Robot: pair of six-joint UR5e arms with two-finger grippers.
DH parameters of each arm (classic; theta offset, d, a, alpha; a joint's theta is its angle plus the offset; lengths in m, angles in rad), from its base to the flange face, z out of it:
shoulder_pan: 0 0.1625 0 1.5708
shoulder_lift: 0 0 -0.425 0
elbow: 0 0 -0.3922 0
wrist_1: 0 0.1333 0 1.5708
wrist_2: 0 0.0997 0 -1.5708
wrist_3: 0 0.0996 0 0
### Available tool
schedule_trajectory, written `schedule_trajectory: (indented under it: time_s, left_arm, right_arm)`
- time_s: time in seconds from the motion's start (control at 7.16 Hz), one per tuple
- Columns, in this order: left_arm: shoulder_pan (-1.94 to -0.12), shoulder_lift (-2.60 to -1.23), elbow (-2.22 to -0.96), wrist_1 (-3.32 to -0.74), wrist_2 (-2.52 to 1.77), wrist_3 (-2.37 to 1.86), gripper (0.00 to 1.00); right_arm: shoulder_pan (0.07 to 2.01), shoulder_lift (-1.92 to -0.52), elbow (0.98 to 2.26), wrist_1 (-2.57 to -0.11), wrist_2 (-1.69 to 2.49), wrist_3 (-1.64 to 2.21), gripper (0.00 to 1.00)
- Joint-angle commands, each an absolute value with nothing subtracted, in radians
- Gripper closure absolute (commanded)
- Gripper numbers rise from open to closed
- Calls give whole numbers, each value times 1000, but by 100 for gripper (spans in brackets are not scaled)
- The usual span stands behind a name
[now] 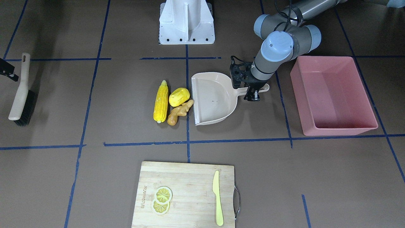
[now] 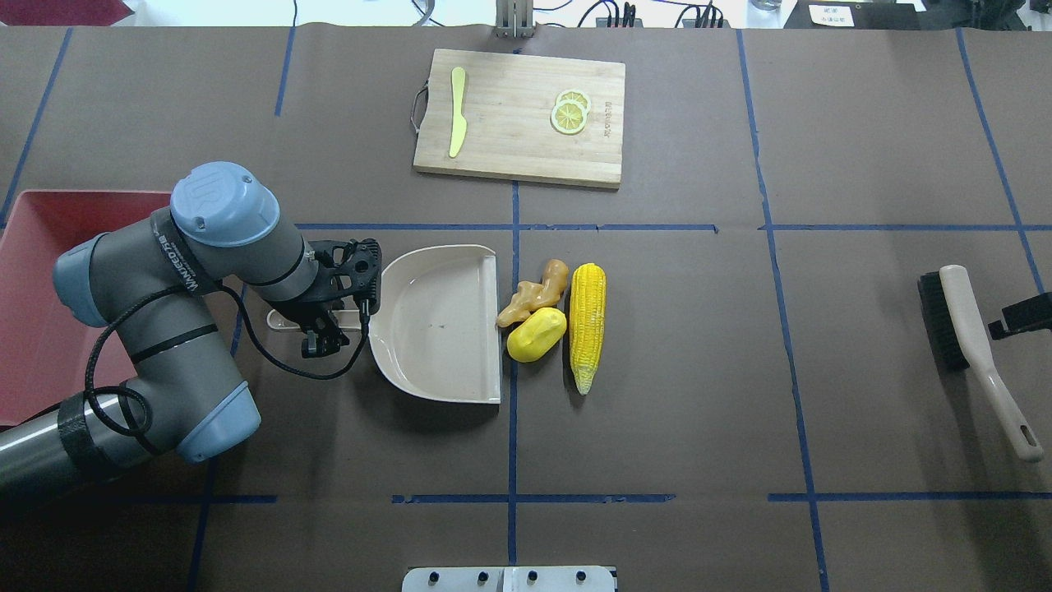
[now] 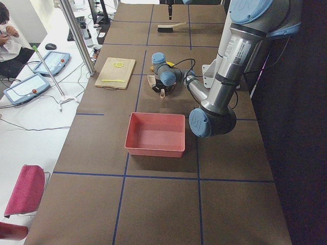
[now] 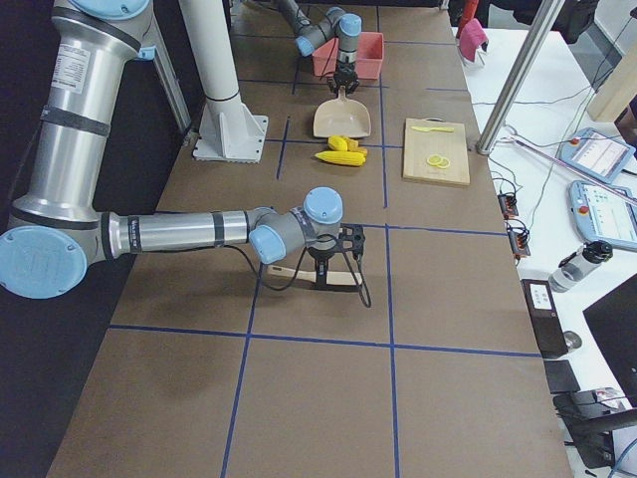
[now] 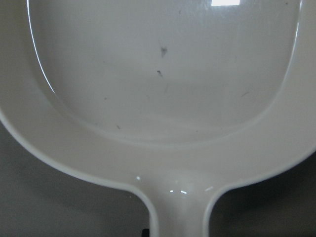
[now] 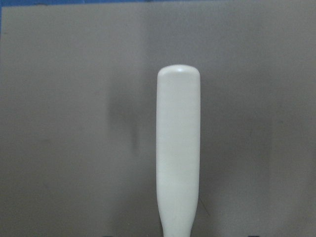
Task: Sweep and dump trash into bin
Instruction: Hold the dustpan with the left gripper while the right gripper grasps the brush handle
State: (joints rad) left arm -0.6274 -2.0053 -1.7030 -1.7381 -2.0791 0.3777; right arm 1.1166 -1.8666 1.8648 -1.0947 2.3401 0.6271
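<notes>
The corn cob [image 1: 161,102], the rounded yellow lump [image 1: 179,97] and the tan ginger root [image 1: 179,111] lie together at the open edge of the beige dustpan [image 1: 215,101]. The pan is flat on the table. My left gripper [image 1: 252,95] is shut on the dustpan's handle; the left wrist view shows the empty pan [image 5: 163,74]. The pink bin [image 1: 340,131] stands empty beyond that gripper. My right gripper [image 2: 998,327] is at the handle of the brush [image 2: 978,345], far on the other side. It is open and does not grip yet.
A wooden cutting board [image 1: 186,190] with lemon slices [image 1: 162,199] and a pale knife [image 1: 217,199] lies on the far side of the table from my base. The white robot base mount [image 1: 186,22] is behind the trash.
</notes>
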Motion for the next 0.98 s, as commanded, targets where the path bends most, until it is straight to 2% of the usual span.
schedule_trajectory:
  time_s: [0.0,0.42,0.56,0.7,0.84]
  left_arm:
    - [-627,-2008,-1704,-1736,-2077,376,73]
    - [-627,-2006,-1704,-1736,-2077,377,73]
    - [-627,-2006,-1704,-1736,-2075,377,73]
    - [-627,-2006,-1704,-1736,-2075,377,73]
    - [-629,-2008,-1704,-1736,-2075,377,73]
  right_arm:
    - [1010,-1955,1864,-1002,2286,699,4]
    - [933,-1953,1859,-996,2248,770,5]
    - [910,-1951,1859,-997,2237,772,15]
    - [901,-1951,1859,-991,2226,772,61]
    - [885,-1956,1859,-967,2221,770,94]
